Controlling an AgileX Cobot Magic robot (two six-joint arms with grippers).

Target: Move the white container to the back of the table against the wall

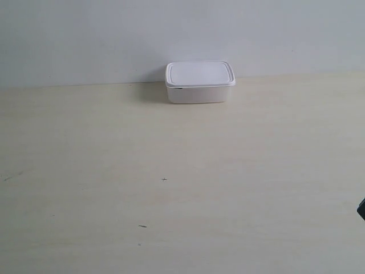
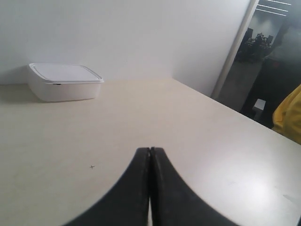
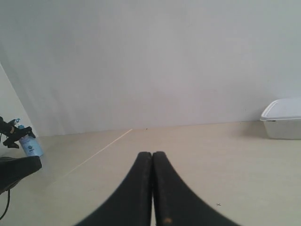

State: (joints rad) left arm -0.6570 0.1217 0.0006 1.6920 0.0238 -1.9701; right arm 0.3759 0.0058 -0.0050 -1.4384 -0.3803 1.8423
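Left tool (image 2: 149, 151) nearest in its wrist view: two black fingers (image 2: 134, 188) clenched tip to tip, nothing between them, hovering over bare tabletop (image 1: 239, 171). Right tool (image 3: 152, 154) is the same, its black fingers (image 3: 136, 188) pressed together and empty, also above the tabletop. Neither tool touches the white container (image 1: 199, 81); both are well apart from it. In the exterior view neither tool shows clearly. Only a dark object (image 1: 361, 209) clips the near part of that view's right edge, and I cannot tell what it is. Near-middle of the tabletop has a short dark speck (image 1: 142, 226), and a bit farther a small cross mark (image 1: 164, 179), also seen ahead of the left tool (image 2: 91, 166). The rest of the surface is pale cream wood grain. Off the tabletop, a yellow object (image 2: 290, 115) shows at the edge of the left wrist view, and a blue bottle (image 3: 29, 144) with dark gear beside it at the edge of the right wrist view. At the far edge sits the white container (image 2: 63, 82), upright, lid (image 1: 199, 73) on and seated flat, roughly centred across the exterior view. It appears at the far side of both wrist views (image 3: 283, 120). Behind it is the plain pale wall (image 1: 85, 34). The container's back is right up at the wall line, casting a faint shadow to one side; I cannot tell whether it actually touches.
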